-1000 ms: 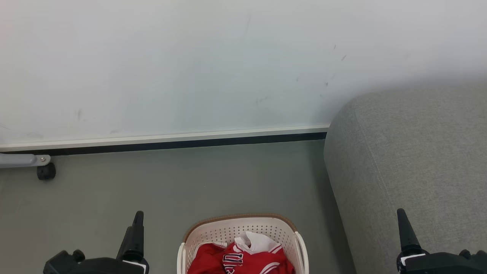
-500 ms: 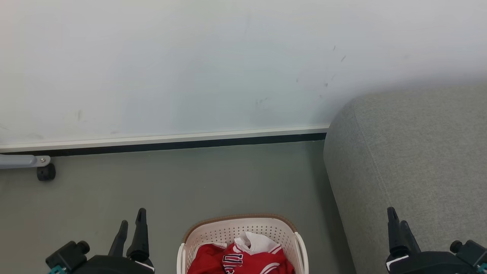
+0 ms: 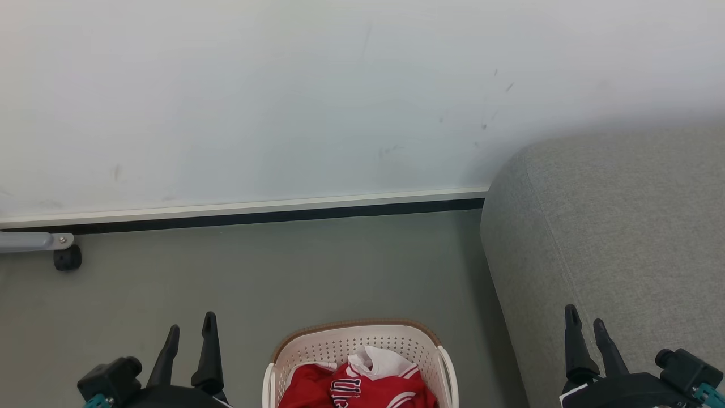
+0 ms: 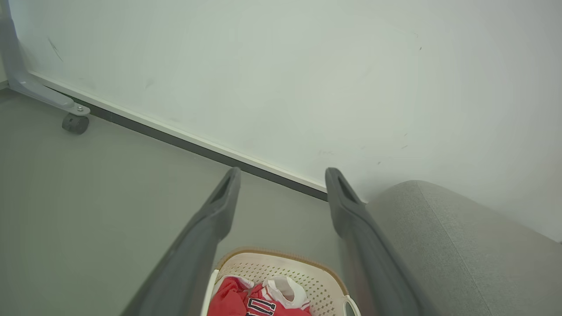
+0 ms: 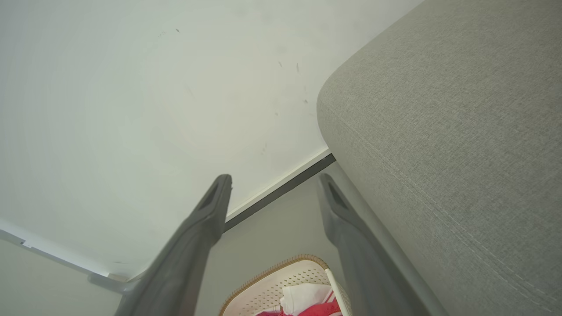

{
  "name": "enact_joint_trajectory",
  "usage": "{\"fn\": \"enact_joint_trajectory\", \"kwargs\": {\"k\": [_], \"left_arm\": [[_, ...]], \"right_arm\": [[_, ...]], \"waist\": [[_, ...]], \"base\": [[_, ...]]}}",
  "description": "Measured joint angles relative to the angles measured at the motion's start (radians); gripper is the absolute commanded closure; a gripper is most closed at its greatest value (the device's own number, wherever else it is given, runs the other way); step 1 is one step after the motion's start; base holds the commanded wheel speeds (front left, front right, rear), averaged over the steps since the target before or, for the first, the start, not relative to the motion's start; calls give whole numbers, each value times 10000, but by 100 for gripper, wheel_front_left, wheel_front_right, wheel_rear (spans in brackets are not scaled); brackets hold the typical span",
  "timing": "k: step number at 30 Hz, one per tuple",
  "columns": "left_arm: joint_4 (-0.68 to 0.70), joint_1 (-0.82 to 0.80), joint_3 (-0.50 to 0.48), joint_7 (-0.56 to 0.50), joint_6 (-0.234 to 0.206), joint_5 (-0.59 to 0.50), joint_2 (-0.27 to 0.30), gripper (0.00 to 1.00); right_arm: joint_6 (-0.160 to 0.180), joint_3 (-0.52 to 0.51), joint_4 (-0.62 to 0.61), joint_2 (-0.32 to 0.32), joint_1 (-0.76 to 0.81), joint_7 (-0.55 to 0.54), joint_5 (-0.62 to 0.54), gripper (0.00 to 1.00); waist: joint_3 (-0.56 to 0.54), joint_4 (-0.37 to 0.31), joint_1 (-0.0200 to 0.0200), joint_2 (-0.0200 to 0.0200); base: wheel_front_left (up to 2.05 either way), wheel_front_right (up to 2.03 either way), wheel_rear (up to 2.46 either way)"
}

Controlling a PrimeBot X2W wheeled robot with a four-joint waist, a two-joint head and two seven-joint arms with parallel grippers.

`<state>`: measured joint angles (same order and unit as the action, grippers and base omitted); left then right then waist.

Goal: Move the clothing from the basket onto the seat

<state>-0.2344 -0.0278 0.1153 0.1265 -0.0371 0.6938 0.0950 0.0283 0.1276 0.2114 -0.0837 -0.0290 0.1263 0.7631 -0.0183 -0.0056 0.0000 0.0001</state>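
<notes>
Inside the basket [image 3: 422,340] lies the crumpled red clothing [image 3: 362,385].

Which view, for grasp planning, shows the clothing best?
The head view: the red clothing lies largest there, lettering visible, in the basket. The left wrist view shows it between the fingers; the right wrist view catches its edge.

Pale, near-white wall [image 3: 283,102] with a few small dark scuff marks [image 3: 510,86] off to the right. Along its bottom there's a white trim strip [image 3: 255,205] with a black band [image 3: 255,217] right under it, then plain grey-green floor [image 3: 283,266]. Far left, a grey metal leg [image 3: 34,241] pokes in low, with a black caster wheel [image 3: 67,258] under its end, sitting on the floor.
</notes>
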Motion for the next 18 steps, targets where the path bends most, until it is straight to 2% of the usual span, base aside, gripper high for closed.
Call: {"fn": "enact_joint_trajectory", "kwargs": {"k": [18], "left_arm": [[13, 360, 121, 639, -479, -2679, 52, 0]], "right_arm": [[349, 564, -148, -167, 120, 662, -2456, 0]], "waist": [[-20, -16, 0, 0]], "base": [[0, 0, 0]]}}
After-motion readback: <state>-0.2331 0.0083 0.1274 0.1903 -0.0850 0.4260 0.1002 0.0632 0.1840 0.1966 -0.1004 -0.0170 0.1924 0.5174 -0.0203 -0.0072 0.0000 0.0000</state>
